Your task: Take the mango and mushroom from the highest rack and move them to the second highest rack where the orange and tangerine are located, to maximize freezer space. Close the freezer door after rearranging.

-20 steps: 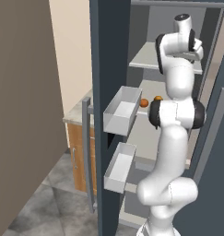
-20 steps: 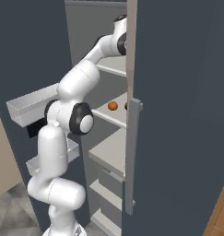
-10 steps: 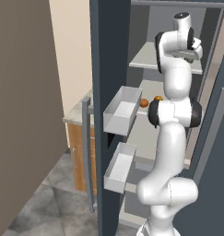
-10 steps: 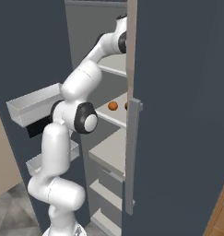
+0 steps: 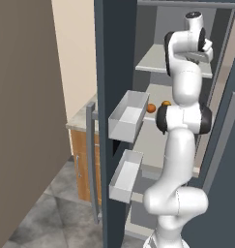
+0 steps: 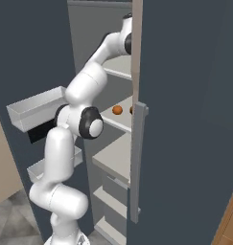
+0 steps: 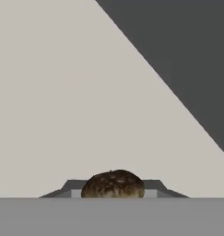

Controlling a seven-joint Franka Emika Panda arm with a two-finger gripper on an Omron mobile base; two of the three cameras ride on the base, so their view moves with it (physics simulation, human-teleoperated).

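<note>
End effector [image 7: 113,196] clamped on brown speckled mushroom [image 7: 113,184] atop highest pale freezer rack [image 7: 62,115]. Next: lift, lower to second rack beside small round orange fruit [image 5: 151,108].

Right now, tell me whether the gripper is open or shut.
Shut on the speckled brown mushroom: in the hand view the gripper has its dark finger tips flanking the cap.

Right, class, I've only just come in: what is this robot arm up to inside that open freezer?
The white arm reaches up to the highest rack of the open freezer. In the hand view its gripper is shut on a brown speckled mushroom, resting on the pale shelf. One rack down, the orange and the tangerine sit side by side. The freezer door stands wide open, so the closing step is not yet done.
</note>
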